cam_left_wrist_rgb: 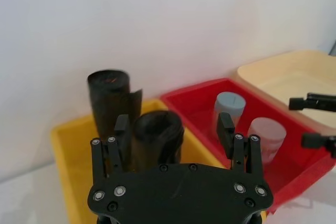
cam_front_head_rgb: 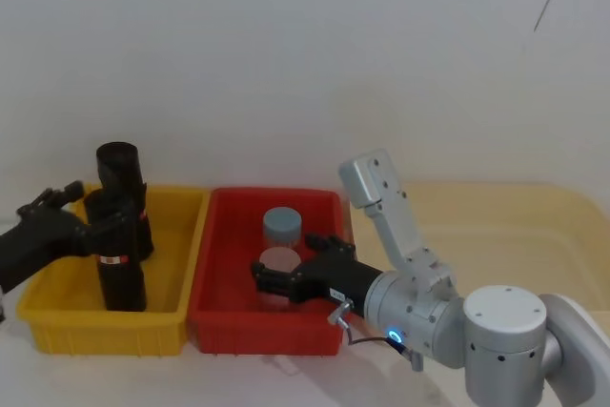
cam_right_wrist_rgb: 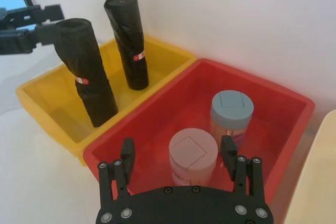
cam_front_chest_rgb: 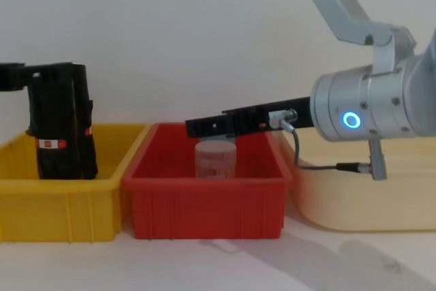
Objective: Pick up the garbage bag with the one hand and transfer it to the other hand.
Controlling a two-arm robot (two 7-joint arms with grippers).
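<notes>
The garbage bag [cam_right_wrist_rgb: 89,85], a black roll with a white-and-orange label band, stands upright in the yellow bin [cam_front_head_rgb: 172,264]. It also shows in the left wrist view [cam_left_wrist_rgb: 156,136], the head view [cam_front_head_rgb: 122,278] and the chest view [cam_front_chest_rgb: 54,134]. My left gripper [cam_left_wrist_rgb: 173,129] is open, its fingers on either side of the bag's top [cam_front_head_rgb: 100,216] [cam_right_wrist_rgb: 39,24] [cam_front_chest_rgb: 48,76]. A taller black roll [cam_right_wrist_rgb: 126,35] with a red mark stands just behind. My right gripper [cam_right_wrist_rgb: 178,153] is open over the red bin [cam_front_head_rgb: 214,302], straddling a pink-lidded jar [cam_right_wrist_rgb: 193,150] [cam_front_head_rgb: 291,269] [cam_front_chest_rgb: 204,126].
The red bin [cam_right_wrist_rgb: 273,103] also holds a blue-lidded jar [cam_right_wrist_rgb: 232,109] [cam_front_head_rgb: 282,226]. A cream tray [cam_front_chest_rgb: 361,202] sits to the right of it [cam_left_wrist_rgb: 294,74]. The white wall rises close behind the bins.
</notes>
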